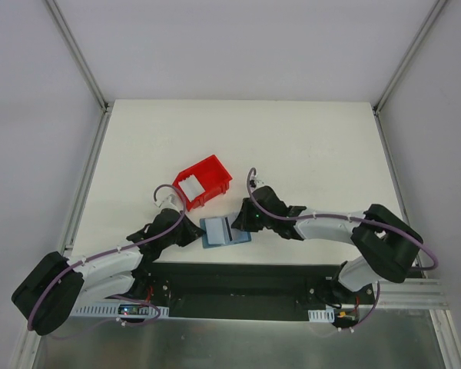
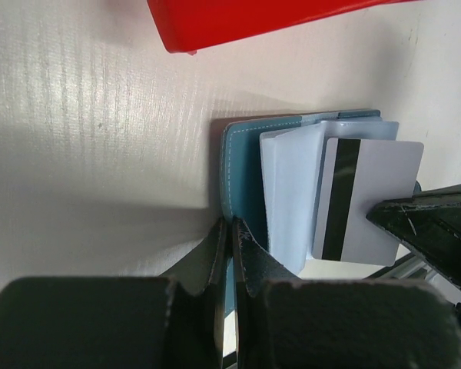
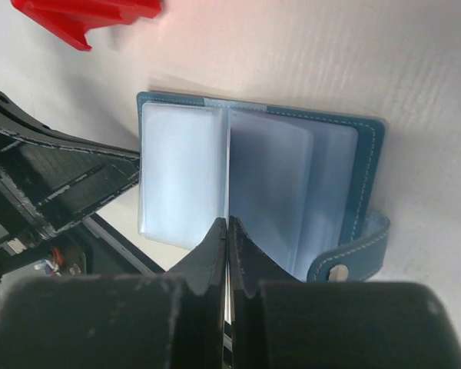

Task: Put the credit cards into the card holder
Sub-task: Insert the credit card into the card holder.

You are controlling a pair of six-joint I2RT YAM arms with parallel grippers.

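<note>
Top external view: the open card holder [image 1: 213,232] lies at the near edge of the white desk [image 1: 307,154], right between the two arms. The left gripper [image 1: 199,231] comes at it from the left and the right gripper [image 1: 243,224] from the right, so both crowd the same small spot.

Just behind, slightly to the left, a red bin [image 1: 220,177] sits tilted on the desk with pale credit cards [image 1: 190,187] inside; it is near the card holder but not touching it.

In the left wrist view, the left gripper's fingers are pressed together on the teal edge of the card holder. A white striped card [image 2: 373,192], with a black magnetic band, is held tilted over the clear sleeves [image 2: 292,184], and the right gripper's dark finger pinches it at its far edge.

From the right wrist, that gripper's fingers are squeezed tight, with a thin pale edge between them. The snap tab [image 3: 339,269] sticks out to the right, and the left gripper looms close on the left side.
</note>
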